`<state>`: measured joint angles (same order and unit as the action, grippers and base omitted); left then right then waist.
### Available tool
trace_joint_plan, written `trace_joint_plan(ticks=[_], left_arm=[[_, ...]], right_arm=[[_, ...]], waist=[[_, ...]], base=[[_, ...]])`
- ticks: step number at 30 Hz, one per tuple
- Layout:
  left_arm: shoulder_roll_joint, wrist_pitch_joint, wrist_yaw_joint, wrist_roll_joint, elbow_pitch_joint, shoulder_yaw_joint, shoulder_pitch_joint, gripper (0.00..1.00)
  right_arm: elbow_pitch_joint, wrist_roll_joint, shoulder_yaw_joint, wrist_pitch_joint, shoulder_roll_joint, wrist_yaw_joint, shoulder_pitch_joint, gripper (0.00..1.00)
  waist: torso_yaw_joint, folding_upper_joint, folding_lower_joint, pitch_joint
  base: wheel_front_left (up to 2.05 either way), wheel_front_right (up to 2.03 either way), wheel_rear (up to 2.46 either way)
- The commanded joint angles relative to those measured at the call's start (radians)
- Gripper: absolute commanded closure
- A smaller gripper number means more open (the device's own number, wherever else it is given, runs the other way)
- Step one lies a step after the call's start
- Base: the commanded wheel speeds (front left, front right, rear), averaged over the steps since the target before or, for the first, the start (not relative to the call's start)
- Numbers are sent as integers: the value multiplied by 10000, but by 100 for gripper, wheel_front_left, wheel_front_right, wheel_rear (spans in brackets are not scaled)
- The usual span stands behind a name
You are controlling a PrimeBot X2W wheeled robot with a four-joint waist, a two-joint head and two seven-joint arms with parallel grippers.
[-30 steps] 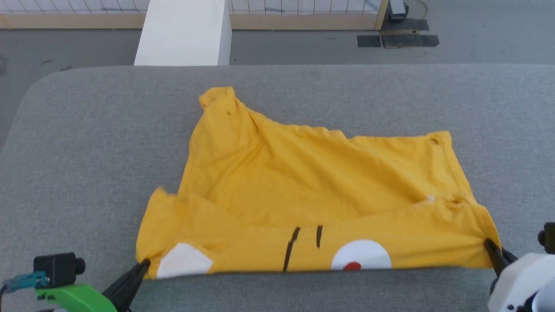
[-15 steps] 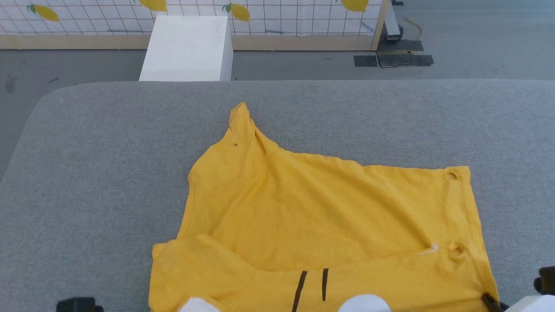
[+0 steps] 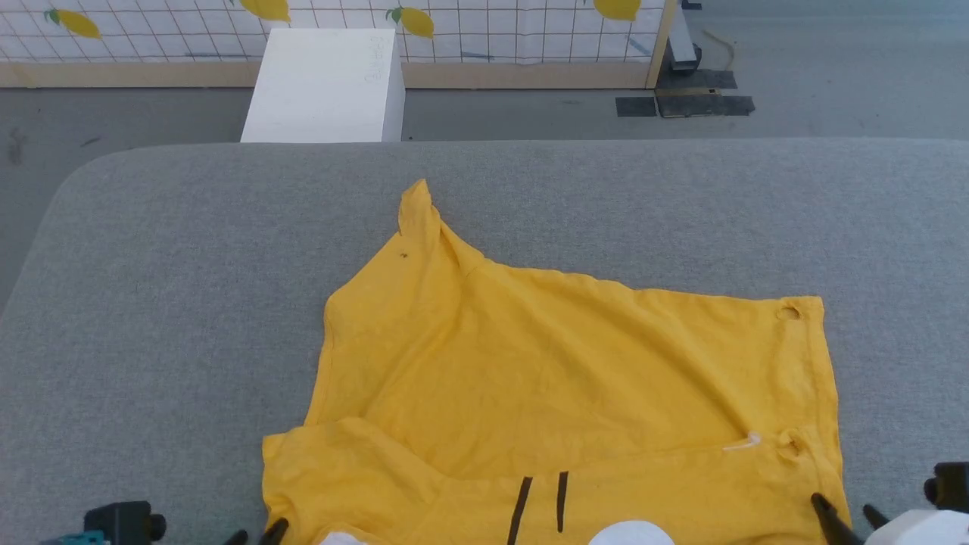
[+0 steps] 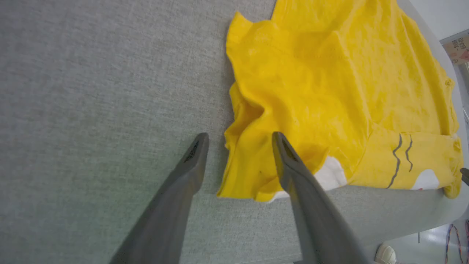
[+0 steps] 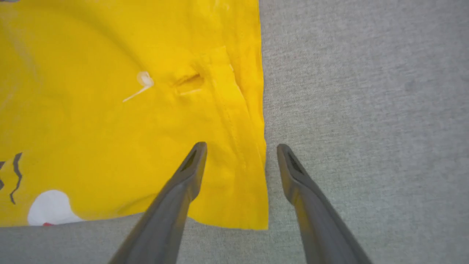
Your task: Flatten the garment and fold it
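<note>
Head view: yellow garment [image 3: 560, 363] spread over lower centre of frame, flat on grey padded table [image 3: 189, 250]. One narrow flap pointing toward upper centre. Near hem folded back along bottom edge, showing two black whisker lines [image 3: 562, 499] and tops of white patches [image 3: 632, 534]. Small white mark [image 3: 746, 441] at lower right, beside a pucker. No readable print on the cloth.

At bottom left corner of the cloth, left gripper [image 3: 257, 531], fingers parted and gripping nothing. Left wrist view: one finger above the rumpled corner, the other above bare table.

At bottom right, right gripper [image 3: 844, 507], likewise spread wide and empty. Right wrist view: cloth's side edge lying between the two fingers.

Beyond the table, upper left: white box [image 3: 322, 91] with faint writing, too pale to read. Behind it, gridded panel [image 3: 484, 30] printed with lemons.

Left wrist view, upper right: tan card [image 4: 460, 49] with red characters, too small to read.
</note>
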<state>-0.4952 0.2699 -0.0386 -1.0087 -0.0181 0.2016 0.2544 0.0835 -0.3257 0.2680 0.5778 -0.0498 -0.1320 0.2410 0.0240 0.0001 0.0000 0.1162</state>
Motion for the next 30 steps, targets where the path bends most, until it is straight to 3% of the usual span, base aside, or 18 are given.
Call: trace_joint_plan(ticks=[1, 5, 9, 15, 20, 25, 30], left_arm=[[-115, -141, -82, -3, -164, -169, -60, 0], [-248, -897, -31, 257, -943, -695, 79, 0], [-120, -2647, 318, 1519, -1611, -1253, -176, 0], [835, -4911, 660, 2996, -1694, -1234, -673, 0], [1404, -5288, 834, 4657, -1341, -971, -860, 0], [1934, -5312, 660, 5354, -1104, -1032, -1031, 0], [1722, -5314, 377, 5662, -987, -1305, -1637, 0]], right_arm=[[305, -81, 107, -130, -5, 13, -183, 0], [1419, 63, 355, -615, -5, 13, -292, 0], [2254, 549, 144, -1940, -5, 13, -601, 0], [2119, 1065, -580, -4454, -5, 13, -828, 0], [1305, 1723, -1076, -6064, -5, 13, -720, 0], [607, 1982, -1223, -6801, -5, 13, -696, 0], [473, 2269, -1008, -7243, -5, 13, -993, 0]], waist=[[-4, -1, 0, -7], [-4, -1, 0, 25], [41, -1, 0, 120], [124, -1, 0, 214], [134, -1, 0, 263], [86, -1, 0, 339], [-8, -1, 0, 622]], base=[[0, 0, 0], [0, 0, 0], [0, 0, 0], [0, 0, 0], [0, 0, 0], [0, 0, 0], [0, 0, 0]])
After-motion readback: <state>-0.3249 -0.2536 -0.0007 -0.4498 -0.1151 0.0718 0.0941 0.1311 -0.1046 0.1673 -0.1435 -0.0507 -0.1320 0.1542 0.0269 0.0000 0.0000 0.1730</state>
